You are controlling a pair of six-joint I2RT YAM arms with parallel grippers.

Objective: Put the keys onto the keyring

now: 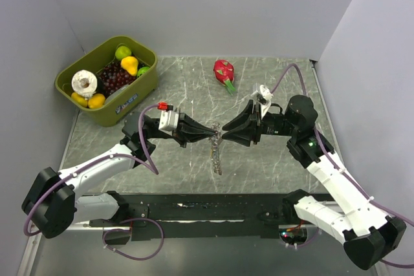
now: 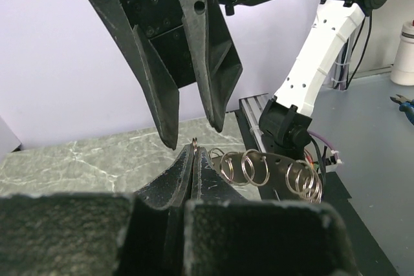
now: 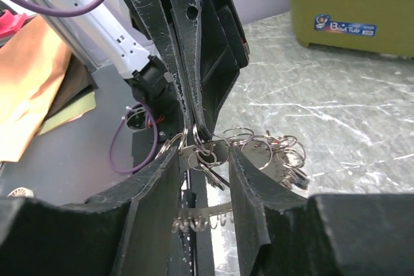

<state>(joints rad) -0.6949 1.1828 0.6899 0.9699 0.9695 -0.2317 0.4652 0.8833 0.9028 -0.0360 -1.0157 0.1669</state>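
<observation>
At the near edge of the marble-patterned table (image 1: 181, 95), the two arms rise from a black base plate (image 1: 194, 208) and lean in toward each other. Their tips meet over the middle of the table.

The left gripper (image 1: 210, 135) is clenched, its fingers pressed flat together on a small silver keyring (image 2: 194, 141) that sticks out at the very tip. The right gripper (image 1: 225, 136) faces it with its fingers spread apart. One finger sits on each side of the left one's tip, and it is grasping nothing that I can see.

A bunch of rings (image 1: 217, 158) trails from that meeting point back toward the arm bases. They are silver split rings strung along a thin metal strip (image 3: 200, 213). A flat silver blade (image 3: 194, 158) lies among the rings between the right fingers, but I cannot make out separate keys with any certainty. I also cannot tell whether the lower end of the bunch rests on the table.

Farther back, a red toy dragon fruit (image 1: 224, 71) lies alone on the table. In the far left corner stands an olive-green bin (image 1: 139, 92) holding grapes (image 1: 115, 77) and other toy fruit.
</observation>
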